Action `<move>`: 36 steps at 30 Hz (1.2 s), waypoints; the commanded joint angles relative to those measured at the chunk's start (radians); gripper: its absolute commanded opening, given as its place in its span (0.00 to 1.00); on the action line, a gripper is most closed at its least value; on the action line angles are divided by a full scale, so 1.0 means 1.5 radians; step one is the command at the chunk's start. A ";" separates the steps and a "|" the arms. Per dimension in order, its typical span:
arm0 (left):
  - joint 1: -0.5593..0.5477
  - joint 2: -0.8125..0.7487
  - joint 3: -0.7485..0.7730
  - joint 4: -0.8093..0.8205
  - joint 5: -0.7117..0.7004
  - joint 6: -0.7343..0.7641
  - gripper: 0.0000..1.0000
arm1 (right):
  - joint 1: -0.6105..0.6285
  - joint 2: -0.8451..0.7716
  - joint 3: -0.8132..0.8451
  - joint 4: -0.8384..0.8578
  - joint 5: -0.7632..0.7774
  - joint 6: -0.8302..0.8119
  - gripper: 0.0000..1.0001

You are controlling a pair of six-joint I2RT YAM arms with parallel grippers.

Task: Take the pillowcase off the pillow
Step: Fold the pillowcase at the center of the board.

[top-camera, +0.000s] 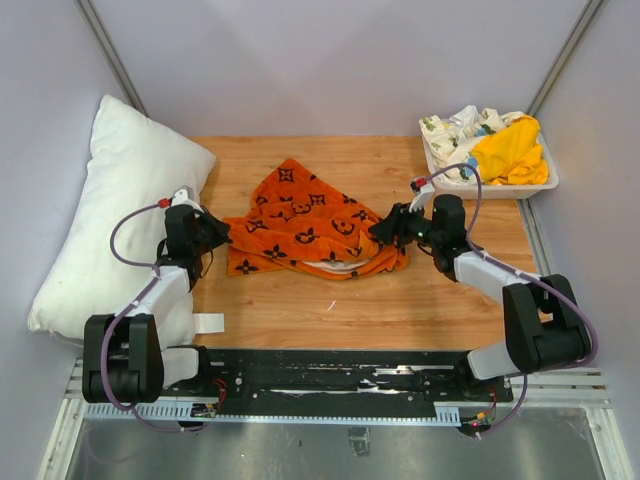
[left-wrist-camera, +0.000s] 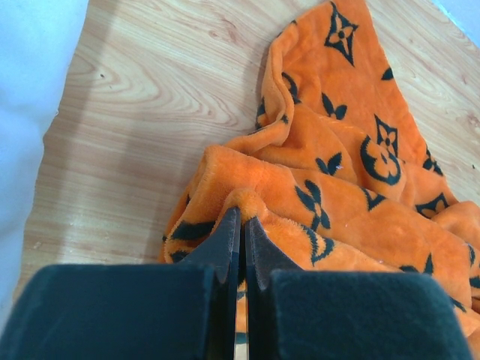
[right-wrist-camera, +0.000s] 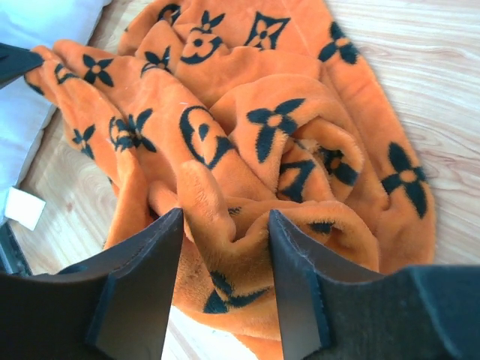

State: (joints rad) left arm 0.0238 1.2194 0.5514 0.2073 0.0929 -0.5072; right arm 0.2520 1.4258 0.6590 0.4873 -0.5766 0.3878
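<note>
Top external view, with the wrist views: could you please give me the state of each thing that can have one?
pillowcase, off the pillow, crumpled on the table.
pillow, bare, lying at the table's left edge.
left pincer, shut on the pillowcase's edge.
right pincer, open, astride a pillowcase fold.
tray, holding crumpled cloths.

The left arm (top-camera: 165,290) hides the pillow's (top-camera: 110,200) near corner. A white bit (top-camera: 338,266) peeks from under the pillowcase (top-camera: 300,225), too small to tell what it is. A fold fills the right gripper (right-wrist-camera: 225,217); I cannot tell if it squeezes.
</note>
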 commanded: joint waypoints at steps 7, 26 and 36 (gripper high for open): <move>-0.003 0.000 0.025 0.019 0.008 0.004 0.00 | -0.022 0.008 0.022 0.058 -0.065 0.026 0.01; -0.003 0.015 0.029 0.022 0.031 0.003 0.00 | -0.035 0.063 0.089 0.059 -0.135 0.020 0.67; -0.003 0.020 0.027 0.021 0.031 0.006 0.00 | -0.057 0.046 0.052 0.062 -0.159 0.017 0.84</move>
State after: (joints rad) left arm 0.0238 1.2373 0.5667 0.2085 0.1253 -0.5045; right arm 0.2005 1.5379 0.7685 0.5491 -0.7746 0.4202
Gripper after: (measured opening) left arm 0.020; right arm 0.812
